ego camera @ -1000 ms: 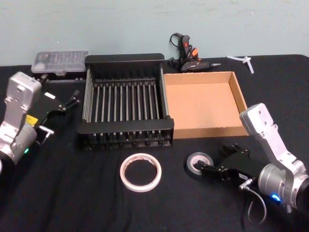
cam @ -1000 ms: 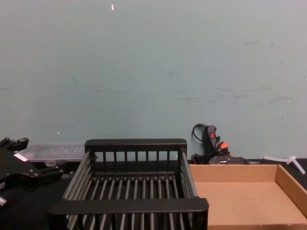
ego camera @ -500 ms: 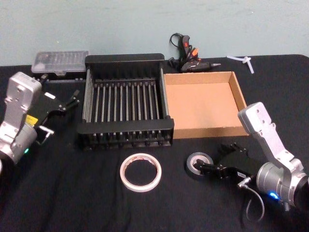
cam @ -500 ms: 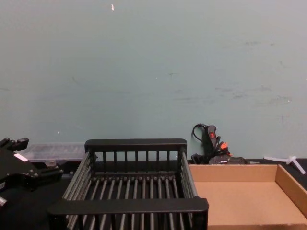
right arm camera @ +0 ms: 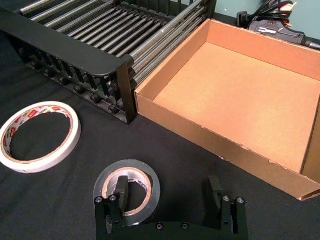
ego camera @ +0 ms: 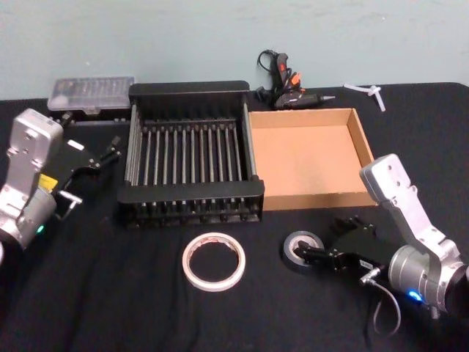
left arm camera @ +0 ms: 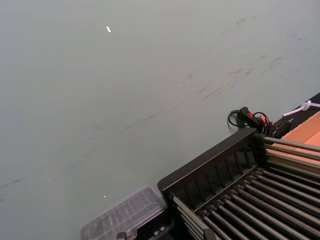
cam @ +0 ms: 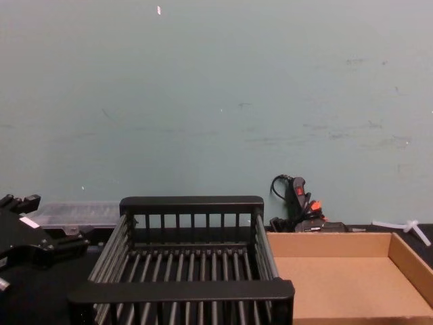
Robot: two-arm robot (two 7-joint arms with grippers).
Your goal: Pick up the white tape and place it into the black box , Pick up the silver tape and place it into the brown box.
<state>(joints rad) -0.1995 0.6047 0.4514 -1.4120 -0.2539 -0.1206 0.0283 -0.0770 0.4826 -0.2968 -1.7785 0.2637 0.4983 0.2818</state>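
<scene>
right gripper (right arm camera: pixel 170 200) fingers wide, 1 inside silver tape (right arm camera: pixel 127 187); left's unclear.

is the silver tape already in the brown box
No, the silver tape lies on the black table in front of the brown box, whose floor is bare.

Before me lay a table draped in black cloth (ego camera: pixel 102 293). At its far edge, against the pale green wall (cam: pixel 216 101), I saw a clear plastic compartment case (ego camera: pixel 91 93), a black glue gun with orange trigger (ego camera: pixel 284 84), and a small white plastic piece (ego camera: pixel 368 92).
</scene>
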